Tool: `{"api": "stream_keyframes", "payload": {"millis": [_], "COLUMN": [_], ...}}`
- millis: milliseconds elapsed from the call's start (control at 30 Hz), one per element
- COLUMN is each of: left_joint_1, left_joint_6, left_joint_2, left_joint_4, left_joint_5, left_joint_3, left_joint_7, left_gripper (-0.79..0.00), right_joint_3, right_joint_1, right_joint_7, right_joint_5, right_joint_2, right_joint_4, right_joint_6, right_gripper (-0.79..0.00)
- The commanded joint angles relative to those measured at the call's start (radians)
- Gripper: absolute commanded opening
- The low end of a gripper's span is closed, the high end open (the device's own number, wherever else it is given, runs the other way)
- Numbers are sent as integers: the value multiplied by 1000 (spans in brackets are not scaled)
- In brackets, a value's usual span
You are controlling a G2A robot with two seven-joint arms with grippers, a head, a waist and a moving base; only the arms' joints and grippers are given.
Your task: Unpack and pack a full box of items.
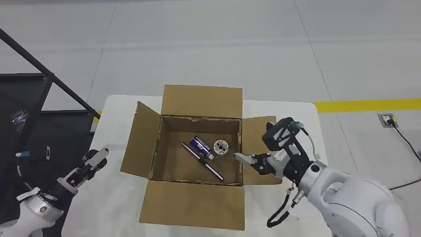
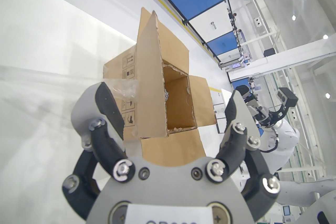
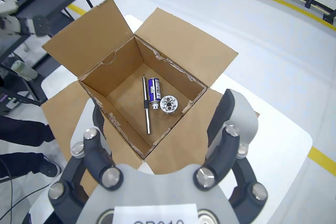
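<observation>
An open cardboard box [image 1: 200, 99] stands mid-table with all its flaps folded out. On its floor lie a blue can [image 1: 201, 147], a round metal part [image 1: 220, 147] and a thin metal rod [image 1: 204, 163]. From the right wrist view the can [image 3: 154, 89], the metal part [image 3: 169, 104] and the rod [image 3: 146, 107] lie close together. My right gripper [image 1: 253, 161] hangs open over the box's right flap, above the rim, holding nothing. My left gripper [image 1: 97, 159] is open and empty, left of the box [image 2: 157, 93] and apart from it.
The white table [image 1: 118, 118] ends just left of my left gripper and just beyond the box's right flap. A black metal rack [image 1: 26, 59] stands off the table's left side. There is free tabletop [image 3: 275, 135] to the right of the box.
</observation>
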Motion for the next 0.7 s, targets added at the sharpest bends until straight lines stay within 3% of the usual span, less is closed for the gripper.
{"api": "stream_keyframes", "payload": {"millis": [0,400,500,667], "left_joint_1": [-8,-21,-24,-32], "left_joint_6": [-1,17,20,29], "left_joint_2": [1,5,5,6], "left_joint_4": [-5,-54,-68,-81], "left_joint_5": [20,111,136,167], "left_joint_3": [33,174,207,256], "left_joint_7": [-6,-22,-21,-11], "left_gripper": [0,0,0,0], "right_joint_3": [140,150,199,271], "right_joint_1": [-68,-89,-79,1], "right_joint_7": [-23,-50,-47,72], "right_joint_5": [194,216,345,635], "right_joint_2": [8,8,13,28], "right_joint_4": [37,88,189,426], "right_joint_6": [-62,-39,-52,-97], "right_gripper": [0,0,0,0]}}
